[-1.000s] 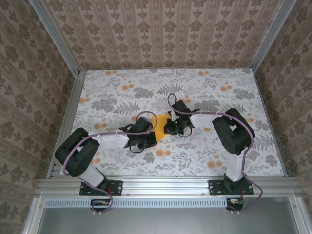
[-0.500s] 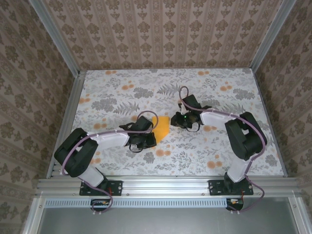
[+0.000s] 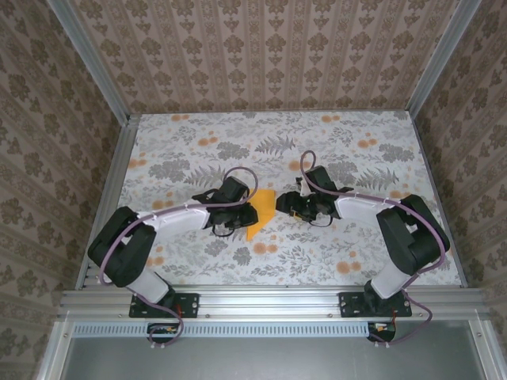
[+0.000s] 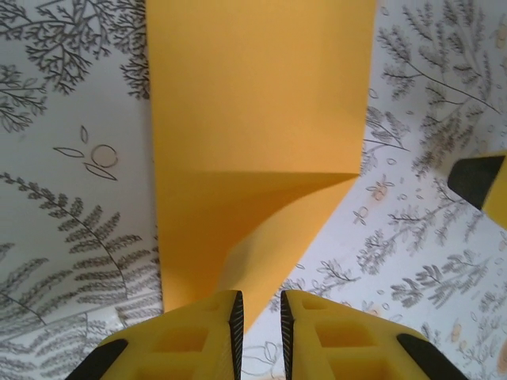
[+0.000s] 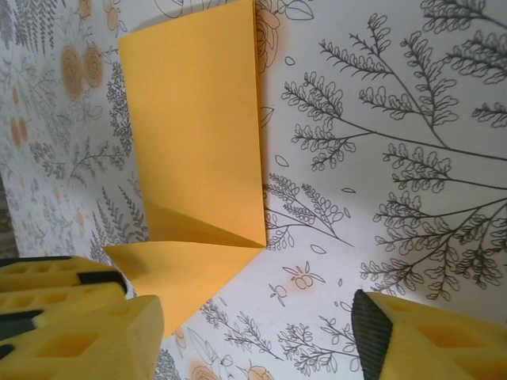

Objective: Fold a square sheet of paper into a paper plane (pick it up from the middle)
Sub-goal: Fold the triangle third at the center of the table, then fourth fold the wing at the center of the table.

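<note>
Folded orange-yellow sheet of paper (image 4: pixel 253 119) lying on the white floral-print table cover (image 4: pixel 63 158), bottom flap curled up a bit. Its lower corner reaches the left gripper (image 4: pixel 260 310), yellow foam fingers (image 4: pixel 198 340) only slightly apart.

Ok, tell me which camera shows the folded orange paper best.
The right wrist view: the orange paper lies nearly whole in frame, with its fold line and the triangular flap plain. The left wrist view shows the paper large but cut off at the top edge. The top external view shows it small and without detail.
</note>
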Robot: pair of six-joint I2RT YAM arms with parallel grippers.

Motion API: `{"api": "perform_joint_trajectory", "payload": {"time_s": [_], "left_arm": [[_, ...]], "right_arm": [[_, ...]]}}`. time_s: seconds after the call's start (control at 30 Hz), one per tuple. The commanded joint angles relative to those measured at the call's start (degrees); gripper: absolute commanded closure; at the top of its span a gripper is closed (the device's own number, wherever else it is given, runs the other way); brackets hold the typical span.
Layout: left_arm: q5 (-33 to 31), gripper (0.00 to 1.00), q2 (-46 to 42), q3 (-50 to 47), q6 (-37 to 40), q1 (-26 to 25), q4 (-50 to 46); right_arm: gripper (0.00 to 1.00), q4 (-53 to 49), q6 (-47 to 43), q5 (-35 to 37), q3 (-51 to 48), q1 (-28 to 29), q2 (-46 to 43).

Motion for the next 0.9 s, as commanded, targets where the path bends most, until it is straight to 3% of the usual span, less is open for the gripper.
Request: {"api": "perform_joint_trajectory", "payload": {"time_s": [0.0,0.43,0.87], "left_arm": [[-1.1,0.79,2.3,1.3,0.2,0.5,0.3],[-1.0,0.88,7.0,-0.7,-1.6,2.5,-1.4],[-1.0,0.89,7.6,-2.3,-3.7,3.1,-1.1]], "right_arm": [[0.31,4.8,2.2,-2.0,-0.9,0.5,-0.6],[0.26,9.8,9.5,-3.8,-1.5,2.4,2.8],[0.41,10.0,13.8,-4.9,0.7,4.4,7.5]]}}
